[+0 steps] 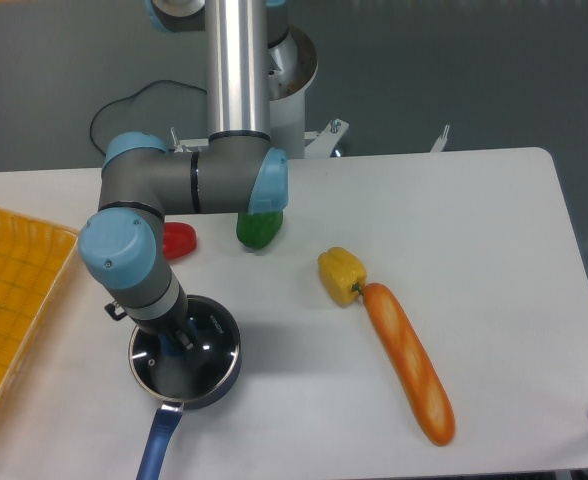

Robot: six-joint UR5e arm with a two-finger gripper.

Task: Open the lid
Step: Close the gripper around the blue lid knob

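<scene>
The lid (pixel 212 358) is a round glass disc with a thin metal rim. It lies flat on the dark blue saucepan (pixel 217 390), whose blue handle (pixel 156 448) points toward the front edge. My gripper (pixel 183 336) reaches down over the middle of the lid, right at the blue knob. Only a sliver of the knob shows between the dark fingers. The wrist hides how the jaws stand, so I cannot tell whether they are closed on the knob.
A yellow basket (pixel 14 300) stands at the left. A red vegetable (pixel 180 240) and a green one (pixel 259 230) lie behind the pan, partly under the arm. A yellow pepper (pixel 340 274) and a long orange baguette (pixel 410 366) lie to the right.
</scene>
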